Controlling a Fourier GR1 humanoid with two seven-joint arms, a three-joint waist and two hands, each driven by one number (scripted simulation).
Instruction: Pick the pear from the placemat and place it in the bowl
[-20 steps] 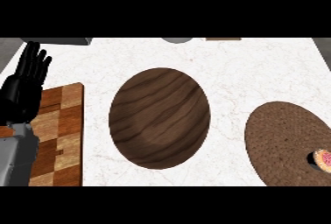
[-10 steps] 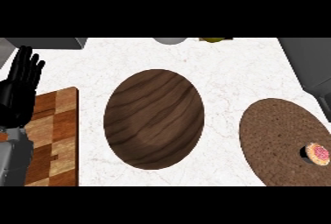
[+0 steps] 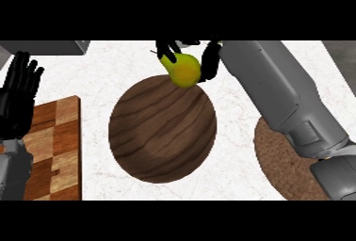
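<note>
Gripping the pear [image 3: 183,69] between curled fingers, the right hand [image 3: 207,60] holds it over the wooden bowl's [image 3: 163,134] far rim, long axis slanting, stem end farthest. White counter [image 3: 104,70] lies open around. The left hand [image 3: 19,96] rests spread by the cutting board [image 3: 52,150]. The brown placemat [image 3: 285,164] lies right.

A: What blocks the right side?

B: The grey right forearm [image 3: 288,101] slants from 5 o'clock toward 12, covering much of the round brown woven placemat [image 3: 278,157].

A: And the middle?

B: The dark wooden oval bowl [image 3: 163,132] fills it; the yellow-green pear [image 3: 183,69], in the right hand's black fingers [image 3: 210,63], hangs at its 12 o'clock rim.

A: Left?

B: A bare strip of white marble desk [image 3: 97,141] runs between the bowl and the checkered wooden cutting board [image 3: 49,146], where the open left hand [image 3: 17,101] rests at 9 o'clock.
</note>
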